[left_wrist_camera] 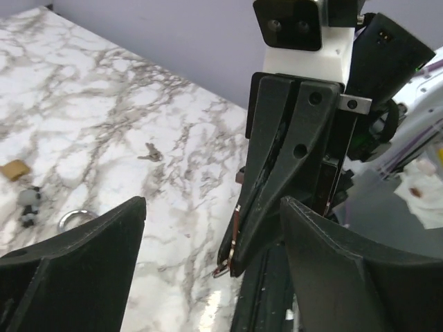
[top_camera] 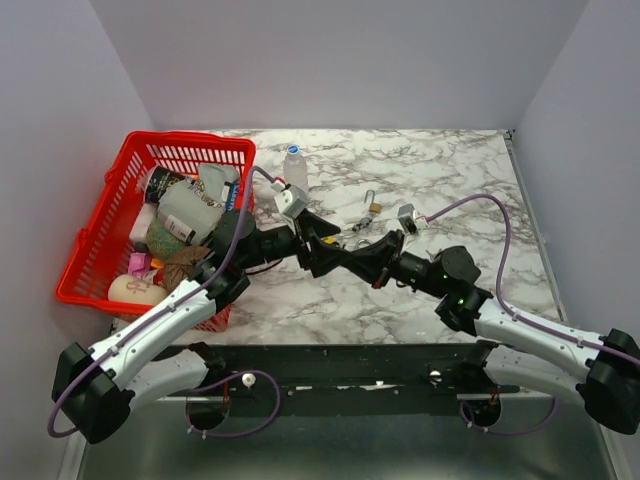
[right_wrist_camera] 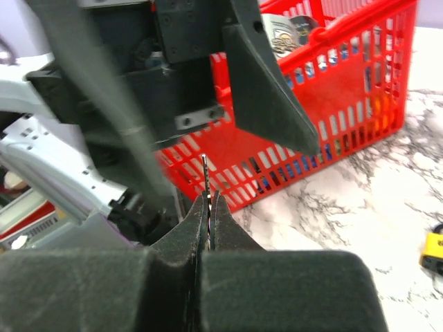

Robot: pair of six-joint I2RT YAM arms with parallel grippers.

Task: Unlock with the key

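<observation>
A: Status?
B: My right pincer (right_wrist_camera: 208,200) is clamped on the key (right_wrist_camera: 205,173). Left pincer (left_wrist_camera: 213,207) gapes wide either side of it. Padlock (top_camera: 374,207) lies on the counter (top_camera: 450,170) just beyond.

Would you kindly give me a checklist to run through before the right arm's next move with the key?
1. Right gripper shut on key: ok.
2. Key blade sticks out past the fingertips: ok.
3. Left gripper open, apart from the key: ok.
4. Padlock lying on the table, nothing covering it: ok.
5. Padlock's orientation for insertion: cannot tell.
</observation>
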